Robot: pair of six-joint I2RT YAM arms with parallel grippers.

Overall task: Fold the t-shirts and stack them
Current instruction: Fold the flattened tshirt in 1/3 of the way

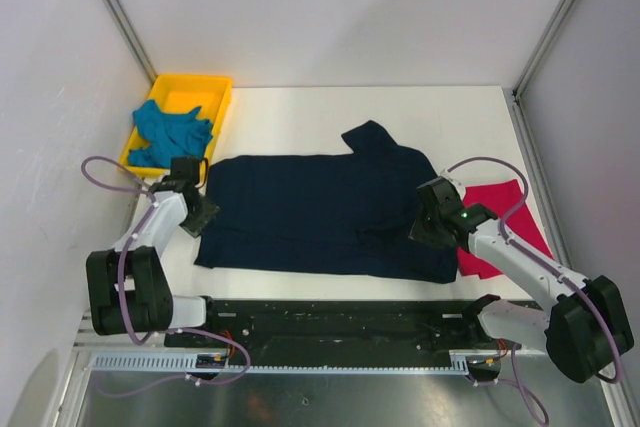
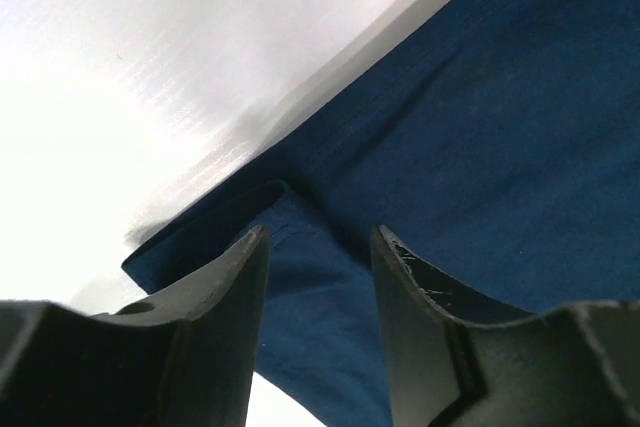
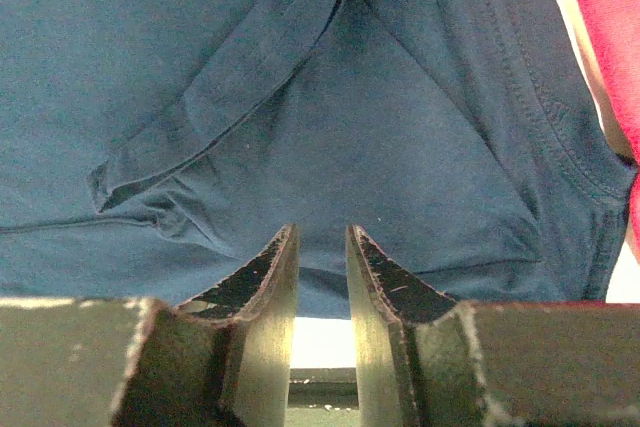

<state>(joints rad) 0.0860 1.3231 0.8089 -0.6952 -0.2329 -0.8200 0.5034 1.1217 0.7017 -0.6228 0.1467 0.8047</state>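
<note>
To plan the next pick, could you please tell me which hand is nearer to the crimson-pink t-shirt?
Right. The right hand sits over the right end of the navy t-shirt, just beside the crimson-pink t-shirt; the left hand is at that shirt's opposite edge.

- A robot lab is indicated; a white table (image 1: 290,112) is enclosed by white panels (image 1: 330,7) and metal posts (image 1: 118,12)
- Robot arms (image 1: 150,237) are bolted to a black plate (image 1: 340,317)
</note>
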